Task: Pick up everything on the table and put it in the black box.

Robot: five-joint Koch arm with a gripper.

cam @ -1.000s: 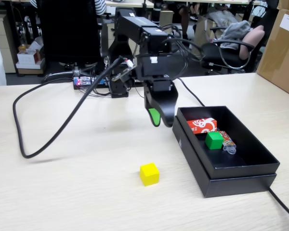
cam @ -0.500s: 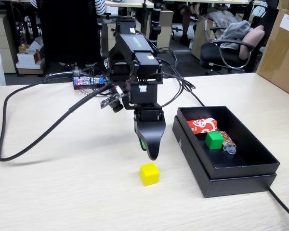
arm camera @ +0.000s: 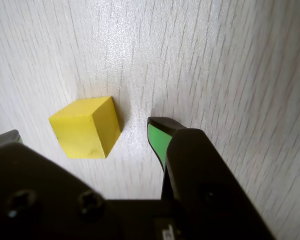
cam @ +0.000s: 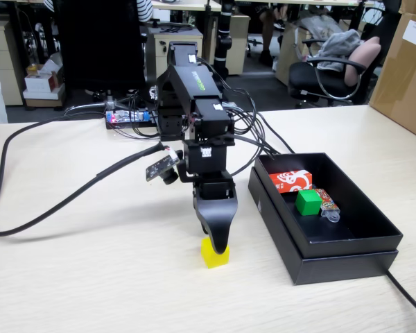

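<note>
A yellow cube [cam: 213, 254] rests on the pale wood table [cam: 90, 277]; it also shows in the wrist view [arm camera: 86, 127]. My gripper [cam: 218, 244] hangs straight down over it, open, with the cube [arm camera: 86, 127] between the jaws and touching neither. The gripper [arm camera: 85, 131] has green pads; its right fingertip [arm camera: 159, 136] stands clear of the cube. The black box [cam: 347, 253] sits to the right. Inside it lie the red block with white swirls [cam: 291, 180] and the green cube [cam: 307, 202].
A small patterned tube with a clear end [cam: 327, 205] lies in the box beside the green cube. Black cables [cam: 28, 208] run across the table's left. A brown cardboard carton [cam: 405, 69] stands at the far right. Office chairs and desks are behind.
</note>
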